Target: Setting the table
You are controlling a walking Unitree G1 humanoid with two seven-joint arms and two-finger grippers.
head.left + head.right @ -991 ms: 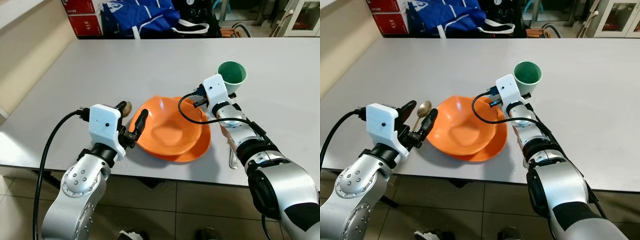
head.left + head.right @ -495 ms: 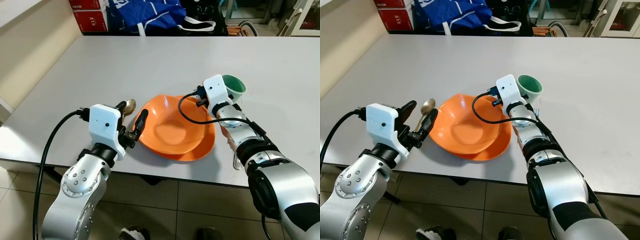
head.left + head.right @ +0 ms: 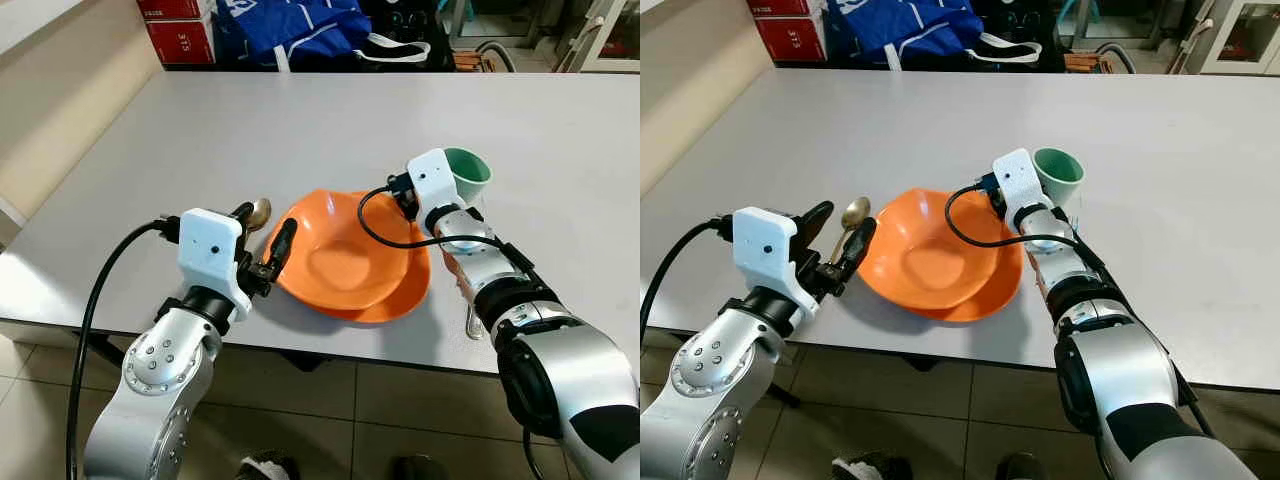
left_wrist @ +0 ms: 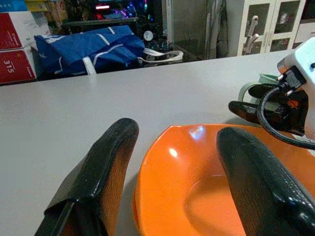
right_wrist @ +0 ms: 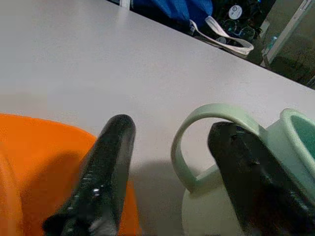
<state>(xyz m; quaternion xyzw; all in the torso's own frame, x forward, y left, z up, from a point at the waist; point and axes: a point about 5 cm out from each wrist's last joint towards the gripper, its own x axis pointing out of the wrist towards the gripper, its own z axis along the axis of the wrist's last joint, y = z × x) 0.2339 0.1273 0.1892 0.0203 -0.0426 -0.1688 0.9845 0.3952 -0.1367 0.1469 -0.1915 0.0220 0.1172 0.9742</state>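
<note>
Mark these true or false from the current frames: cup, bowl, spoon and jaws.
1. The green cup stands on the table to the right of the orange bowl. True.
2. The right gripper is shut on the bowl's rim. False: its jaws are open beside the cup's handle.
3. A gold spoon lies left of the bowl. True.
4. The left gripper holds the spoon. False: its jaws are open at the bowl's left edge, holding nothing.
5. The cup lies tipped on its side. False: it stands upright.
</note>
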